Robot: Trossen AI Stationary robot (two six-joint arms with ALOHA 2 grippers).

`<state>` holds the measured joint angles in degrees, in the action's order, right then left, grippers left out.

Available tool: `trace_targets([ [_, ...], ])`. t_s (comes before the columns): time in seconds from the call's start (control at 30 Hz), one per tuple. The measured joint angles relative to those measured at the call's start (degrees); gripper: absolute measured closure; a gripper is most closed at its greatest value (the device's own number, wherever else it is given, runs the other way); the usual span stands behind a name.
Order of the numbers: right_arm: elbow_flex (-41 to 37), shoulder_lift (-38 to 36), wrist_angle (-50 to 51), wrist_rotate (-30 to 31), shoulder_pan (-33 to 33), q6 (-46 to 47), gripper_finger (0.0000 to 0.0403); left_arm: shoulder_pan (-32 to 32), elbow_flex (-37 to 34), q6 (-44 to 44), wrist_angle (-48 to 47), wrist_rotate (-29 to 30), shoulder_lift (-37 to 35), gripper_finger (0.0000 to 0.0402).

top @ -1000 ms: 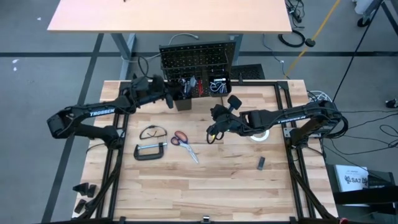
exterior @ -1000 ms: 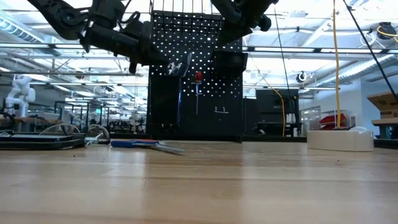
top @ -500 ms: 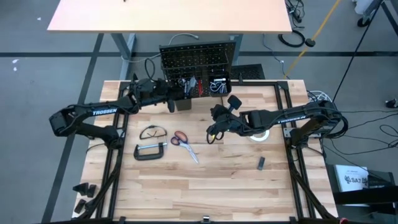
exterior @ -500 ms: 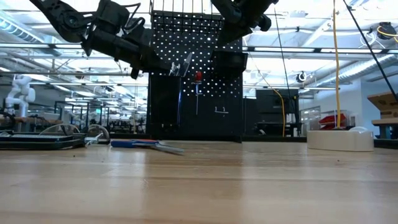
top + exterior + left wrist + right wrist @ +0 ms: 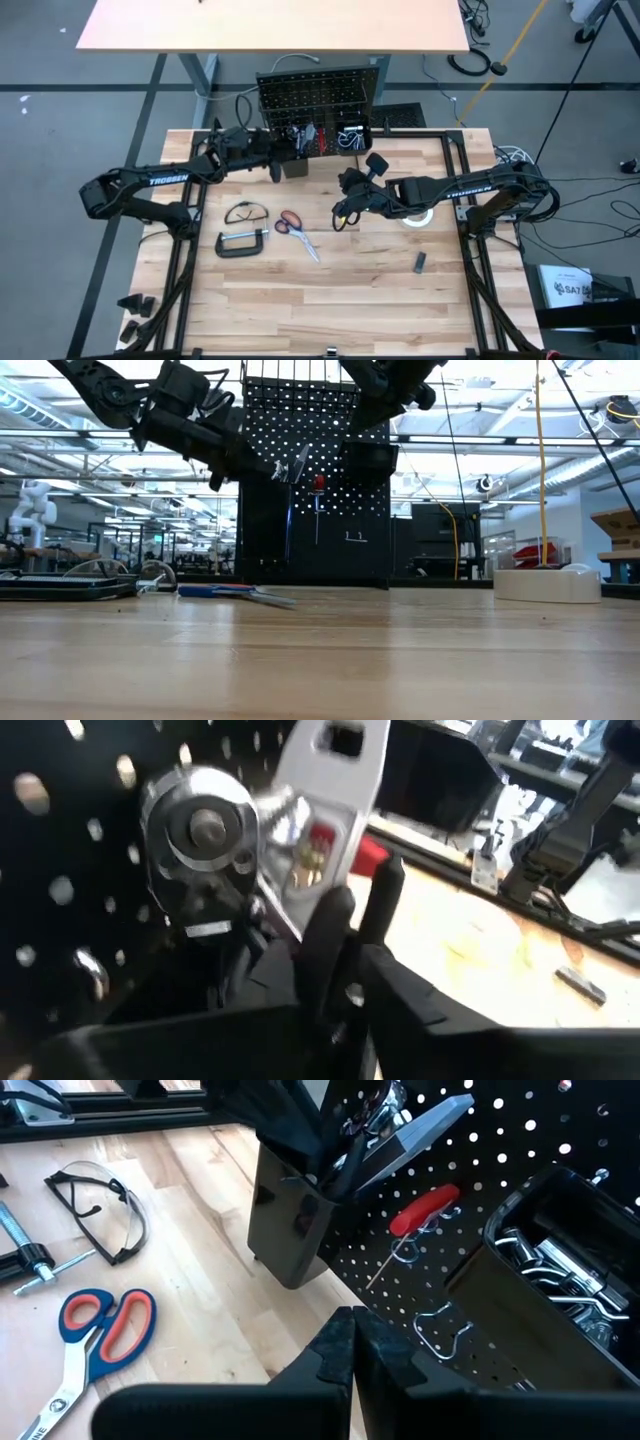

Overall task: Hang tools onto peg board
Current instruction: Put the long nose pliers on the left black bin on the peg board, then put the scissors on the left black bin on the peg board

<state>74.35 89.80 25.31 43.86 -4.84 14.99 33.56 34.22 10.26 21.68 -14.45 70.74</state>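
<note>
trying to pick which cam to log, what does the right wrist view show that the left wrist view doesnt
Only the right wrist view shows the safety glasses, the scissors, the red screwdriver hanging on the peg board, and the right gripper, shut and empty. Only the left wrist view shows the ratchet wrench's round head close up, with the left gripper at its handle. Both show the peg board, the wrench and the tabletop.
</note>
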Motion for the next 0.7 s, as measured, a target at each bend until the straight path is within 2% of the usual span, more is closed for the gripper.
trace_targets([
  [0.17, 0.0, 0.0, -0.2, -0.2, 0.0, -0.6, 0.0403, 0.0, 0.0, -0.4, -3.5, 0.0, -1.2, 0.0267],
  [0.3, 0.0, 0.0, -0.2, -0.2, 0.0, -0.7, 0.0403, 0.2, 0.0, -1.9, -8.1, 1.0, -4.3, 0.0228],
  [0.57, 0.0, 0.0, -0.2, -0.2, 0.0, -1.2, 0.0403, 0.2, 0.0, -7.6, -16.6, -0.1, -14.2, 0.0219],
  [0.63, 0.0, 0.0, -0.2, -0.2, 0.0, -1.1, 0.0403, 0.2, 0.0, -9.3, -18.8, -3.9, -17.5, 0.0219],
  [0.7, 0.0, 0.0, -0.2, -0.2, 0.0, -1.2, 0.0403, 0.1, 0.0, -11.3, -21.6, -11.1, -20.8, 0.0220],
])
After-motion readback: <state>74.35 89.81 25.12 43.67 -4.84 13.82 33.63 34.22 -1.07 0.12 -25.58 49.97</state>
